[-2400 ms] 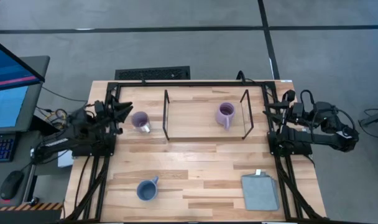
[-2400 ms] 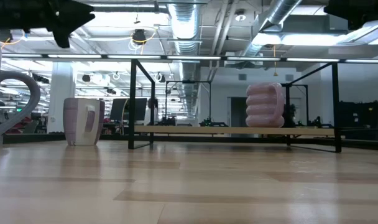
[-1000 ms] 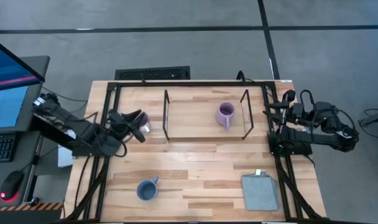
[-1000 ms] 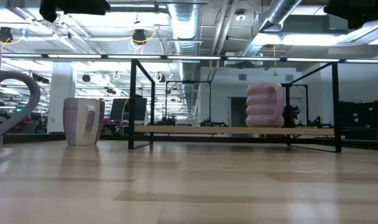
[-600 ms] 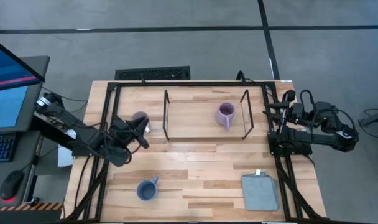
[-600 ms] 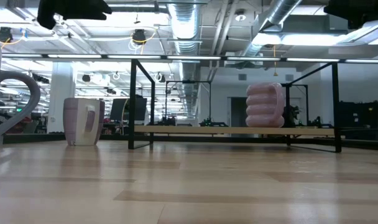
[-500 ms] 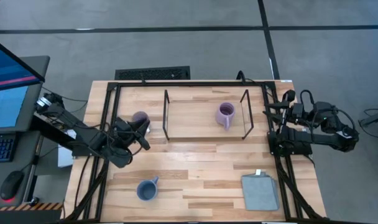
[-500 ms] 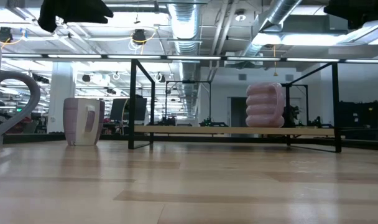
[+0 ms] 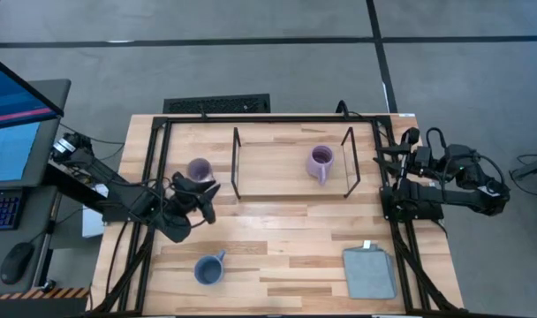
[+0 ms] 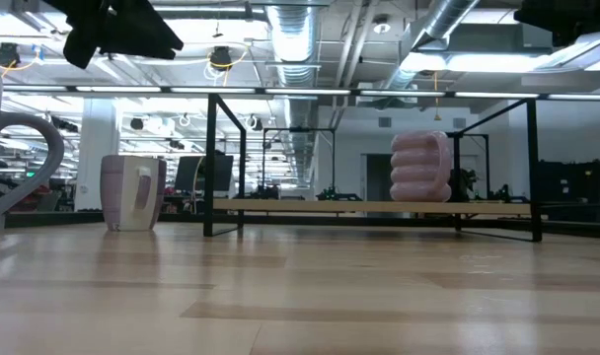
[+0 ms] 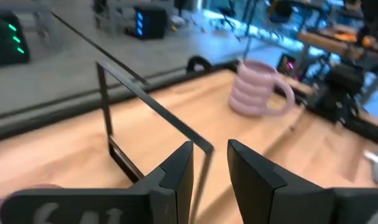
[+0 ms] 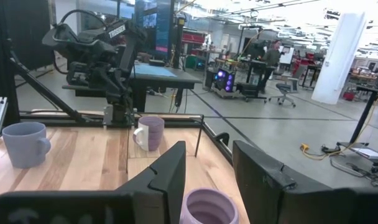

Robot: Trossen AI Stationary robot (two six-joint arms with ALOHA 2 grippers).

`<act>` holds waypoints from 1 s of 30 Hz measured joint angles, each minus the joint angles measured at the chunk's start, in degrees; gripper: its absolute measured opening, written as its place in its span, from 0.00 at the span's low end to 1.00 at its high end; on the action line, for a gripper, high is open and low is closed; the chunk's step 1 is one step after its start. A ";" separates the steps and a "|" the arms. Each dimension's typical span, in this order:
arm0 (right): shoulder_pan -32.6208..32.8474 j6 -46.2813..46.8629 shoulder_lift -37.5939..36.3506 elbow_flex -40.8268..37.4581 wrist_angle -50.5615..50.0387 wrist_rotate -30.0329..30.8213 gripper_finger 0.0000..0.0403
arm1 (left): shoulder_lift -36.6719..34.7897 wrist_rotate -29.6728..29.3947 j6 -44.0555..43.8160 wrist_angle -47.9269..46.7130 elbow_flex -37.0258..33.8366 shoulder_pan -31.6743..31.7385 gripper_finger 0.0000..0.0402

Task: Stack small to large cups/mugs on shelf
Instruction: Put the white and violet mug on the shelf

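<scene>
While nothing is held, left gripper [image 9: 200, 198] hangs above the table with fingers slightly parted, empty, wrist view showing a narrow gap between its fingers [image 11: 176, 177]. Smooth purple mug [image 9: 199, 170] stands just behind it, outside the shelf's left wire frame, apart from the fingers. Shelf [image 9: 277, 183] is just to its right; ribbed purple mug [image 9: 321, 163] sits on the board near the far frame, probably the stack base. Blue mug [image 9: 208, 268] lies on the table nearer the front edge, well apart. Judgement: left arm is lining up for one of the two loose mugs, which one unclear. Left arm stretches in from the table's left edge, forearm high, wrist pointing toward the shelf. Right gripper [image 9: 381, 157] waits folded at the right edge, fingers parted, empty. Grey cloth [image 9: 369, 272] lies at front right.
</scene>
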 joint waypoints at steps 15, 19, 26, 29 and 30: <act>0.00 -0.02 0.00 0.00 0.04 -0.02 0.38 | -0.01 5.32 -6.93 0.52 -0.02 0.26 0.22; 0.00 -0.02 0.00 0.00 0.04 -0.02 0.38 | -0.01 1.30 -5.95 0.46 -0.02 0.26 0.22; 0.00 -0.02 0.00 0.00 0.07 -0.02 0.38 | -0.12 -3.77 0.06 -0.78 -0.02 1.48 0.22; 0.00 -0.02 0.00 0.00 0.07 -0.02 0.39 | -0.14 -1.63 -1.84 -3.88 -0.02 3.60 0.22; 0.00 -0.02 0.00 0.00 0.07 -0.02 0.39 | -0.14 -0.23 -3.91 -5.66 -0.02 4.41 0.22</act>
